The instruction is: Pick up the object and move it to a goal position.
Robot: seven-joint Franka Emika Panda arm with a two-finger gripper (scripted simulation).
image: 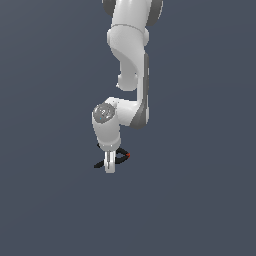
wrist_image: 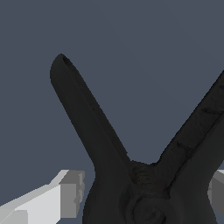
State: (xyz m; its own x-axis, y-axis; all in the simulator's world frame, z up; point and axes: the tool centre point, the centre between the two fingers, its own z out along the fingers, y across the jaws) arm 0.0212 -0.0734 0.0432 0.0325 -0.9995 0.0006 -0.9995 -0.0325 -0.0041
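Black spring clamp (wrist_image: pixel 144 192) sits between the spread pincer (image: pixel 109 165) fingers (wrist_image: pixel 65 192), which should squeeze squarely on its pivot before lifting.

Both renders are evenly and softly lit, moderately dim, with no glare. The flat slate-blue table (image: pixel 45 200) shows no distinct cast shadows. The glossy white robot arm (image: pixel 127 45) is shaded grey down one flank. Edges are jagged and pixelated throughout. In the wrist view the small black spring clamp (wrist_image: pixel 109 170) reads near-featureless, its surface detail faint.
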